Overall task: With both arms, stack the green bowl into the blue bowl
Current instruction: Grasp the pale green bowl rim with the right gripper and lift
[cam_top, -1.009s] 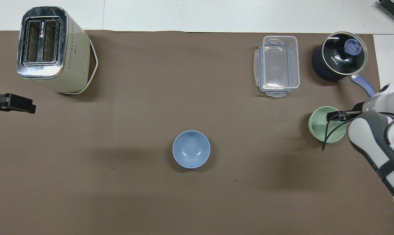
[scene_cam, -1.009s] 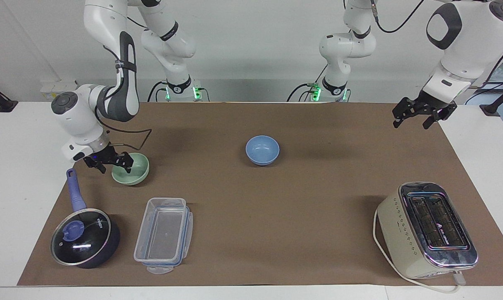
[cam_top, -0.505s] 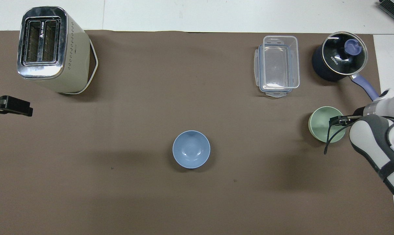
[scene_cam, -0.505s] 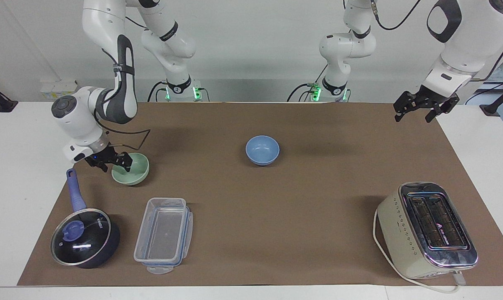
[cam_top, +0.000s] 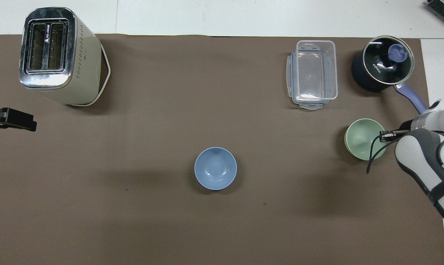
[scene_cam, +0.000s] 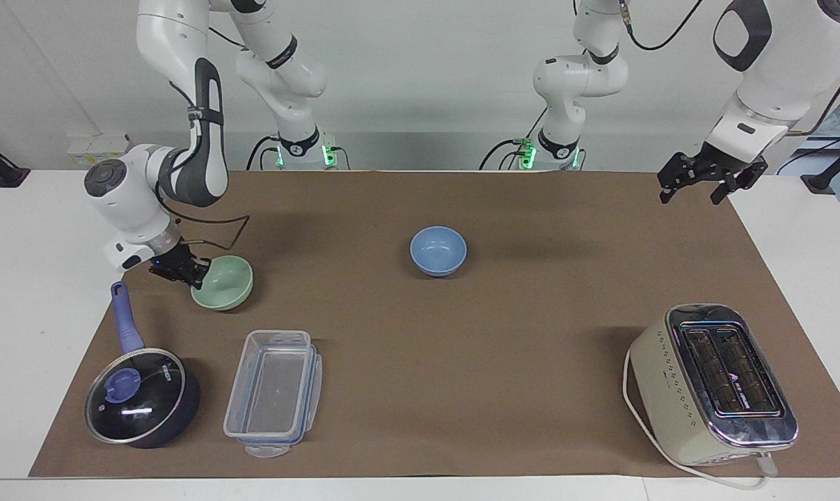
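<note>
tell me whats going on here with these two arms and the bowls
The right gripper has shut on the rim of the green bowl, at the right arm's end of the table, next to the saucepan and the clear plastic container. The bowl looks slightly tilted in the grip. The blue bowl sits empty mid-table, so nothing is stacked yet. The left gripper waits open, up in the air over the left arm's end of the table, where the toaster stands.
</note>
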`<state>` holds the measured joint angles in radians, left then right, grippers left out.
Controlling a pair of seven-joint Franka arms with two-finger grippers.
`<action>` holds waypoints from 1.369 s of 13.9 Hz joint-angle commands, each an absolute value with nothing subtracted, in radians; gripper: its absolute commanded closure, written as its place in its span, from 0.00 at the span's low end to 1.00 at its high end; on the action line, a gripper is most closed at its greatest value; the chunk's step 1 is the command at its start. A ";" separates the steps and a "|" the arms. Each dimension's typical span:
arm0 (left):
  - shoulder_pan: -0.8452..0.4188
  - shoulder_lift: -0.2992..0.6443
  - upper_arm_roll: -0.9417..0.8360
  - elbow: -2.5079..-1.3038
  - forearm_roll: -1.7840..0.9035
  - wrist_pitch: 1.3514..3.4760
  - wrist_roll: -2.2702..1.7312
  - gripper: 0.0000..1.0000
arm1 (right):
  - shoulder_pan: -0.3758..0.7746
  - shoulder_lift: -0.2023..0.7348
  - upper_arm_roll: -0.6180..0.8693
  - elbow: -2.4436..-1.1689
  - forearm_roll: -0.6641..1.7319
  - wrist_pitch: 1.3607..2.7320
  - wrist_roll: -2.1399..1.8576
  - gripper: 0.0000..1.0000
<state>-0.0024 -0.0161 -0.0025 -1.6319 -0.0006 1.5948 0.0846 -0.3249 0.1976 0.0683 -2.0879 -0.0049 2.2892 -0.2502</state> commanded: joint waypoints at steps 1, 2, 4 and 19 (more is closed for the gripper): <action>0.002 -0.011 -0.006 -1.614 0.021 1.571 0.072 0.00 | -0.334 0.195 0.074 -2.080 -0.009 2.281 -0.279 1.00; 0.002 -0.011 -0.006 -1.614 0.021 1.571 0.072 0.00 | -0.328 0.186 0.074 -2.079 -0.009 2.280 -0.276 1.00; 0.000 -0.011 -0.006 -1.614 0.021 1.571 0.072 0.00 | -0.325 0.163 0.078 -2.077 -0.009 2.252 -0.270 1.00; 0.002 -0.011 -0.006 -1.614 0.021 1.571 0.072 0.00 | -0.089 -0.028 0.086 -2.036 0.060 2.036 -0.131 1.00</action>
